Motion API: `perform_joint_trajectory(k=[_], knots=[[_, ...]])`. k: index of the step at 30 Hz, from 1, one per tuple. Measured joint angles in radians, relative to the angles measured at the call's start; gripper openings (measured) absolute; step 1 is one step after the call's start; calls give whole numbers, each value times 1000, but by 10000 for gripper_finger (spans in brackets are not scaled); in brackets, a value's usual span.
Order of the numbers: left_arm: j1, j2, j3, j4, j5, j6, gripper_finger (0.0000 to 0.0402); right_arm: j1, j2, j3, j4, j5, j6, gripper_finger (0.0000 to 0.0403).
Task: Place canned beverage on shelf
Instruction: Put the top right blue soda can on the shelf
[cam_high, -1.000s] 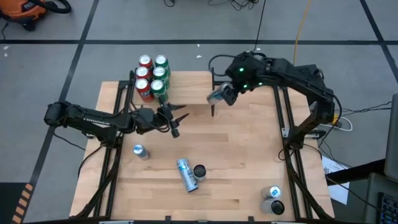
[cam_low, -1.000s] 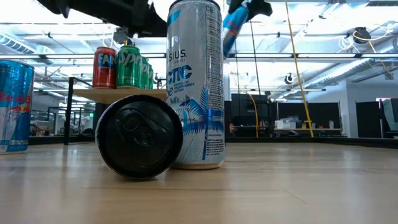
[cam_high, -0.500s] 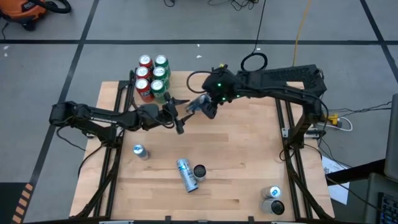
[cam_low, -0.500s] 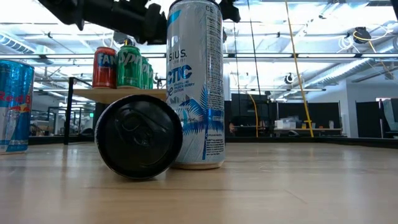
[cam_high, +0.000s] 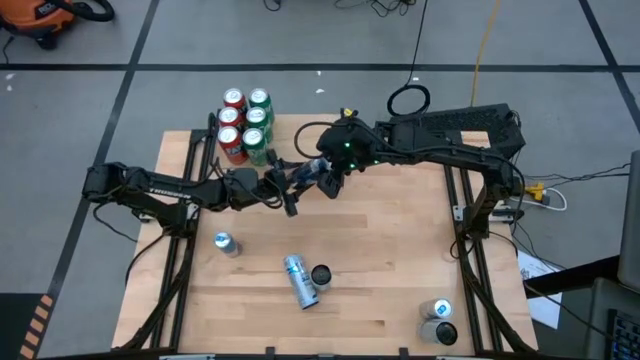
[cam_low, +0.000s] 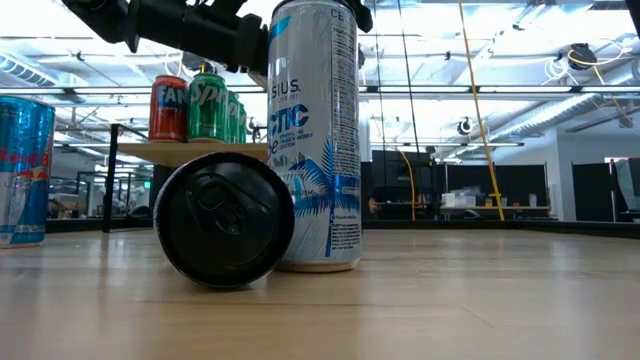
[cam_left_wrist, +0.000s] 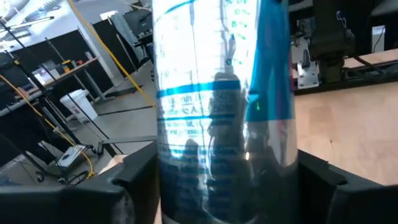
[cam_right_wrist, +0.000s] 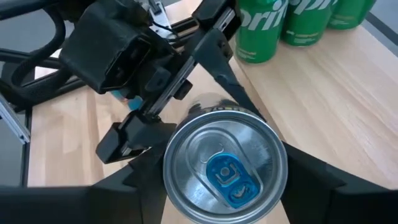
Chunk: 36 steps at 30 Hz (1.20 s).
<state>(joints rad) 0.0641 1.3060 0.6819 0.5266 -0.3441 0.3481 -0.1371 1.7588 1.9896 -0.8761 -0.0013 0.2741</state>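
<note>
A blue and silver can (cam_high: 314, 175) is held above the table's middle by my right gripper (cam_high: 323, 177), which is shut on it. Its top with a blue tab (cam_right_wrist: 229, 177) faces the right wrist camera. My left gripper (cam_high: 296, 186) is open, with one finger on each side of the can's body (cam_left_wrist: 224, 112); I cannot tell whether they touch it. The shelf (cam_high: 262, 152) stands at the far left and carries several red and green cans (cam_high: 245, 120). It also shows in the low view (cam_low: 190, 148). My right gripper pinches the can's side wall just below its top rim (cam_right_wrist: 169, 180) between its two fingers. The fingers come from the table's right, slanting down. The can is lifted clear of the table, tilted, with its bottom end toward my left gripper.
A tall white and blue can (cam_low: 315, 135) stands near the table's front middle, and a black can (cam_low: 225, 220) lies on its side beside it. A blue can (cam_high: 224, 243) stands at the near left. Two more cans (cam_high: 440, 320) stand at the near right corner.
My right gripper has carried the can toward the table's left edge, from beside the shelf's right end to my left gripper. The can now sits between the left gripper's open fingers. My left gripper has shifted a little toward the right.
</note>
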Motion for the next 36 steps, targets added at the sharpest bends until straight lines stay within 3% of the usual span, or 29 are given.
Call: perform_joint_trajectory(k=[5,8,11,17,20,29,36], knots=[[-1,0,0,7,-7,0,207,0,-1,0,1,5,-12,234],[-1,0,0,8,-12,5,206,0,-1,0,0,3,-54,244],[-1,0,0,10,-1,-9,206,0,-1,1,0,-22,-233,259],[3,-8,0,17,153,-81,206,5,-4,1,-51,-98,-448,288],[1,-20,0,14,221,-84,208,8,-4,1,-51,-180,-500,293],[16,-28,0,9,429,-147,210,39,-36,1,7,-269,-636,294],[28,-27,0,7,450,-160,211,51,-47,1,14,-251,-635,288]])
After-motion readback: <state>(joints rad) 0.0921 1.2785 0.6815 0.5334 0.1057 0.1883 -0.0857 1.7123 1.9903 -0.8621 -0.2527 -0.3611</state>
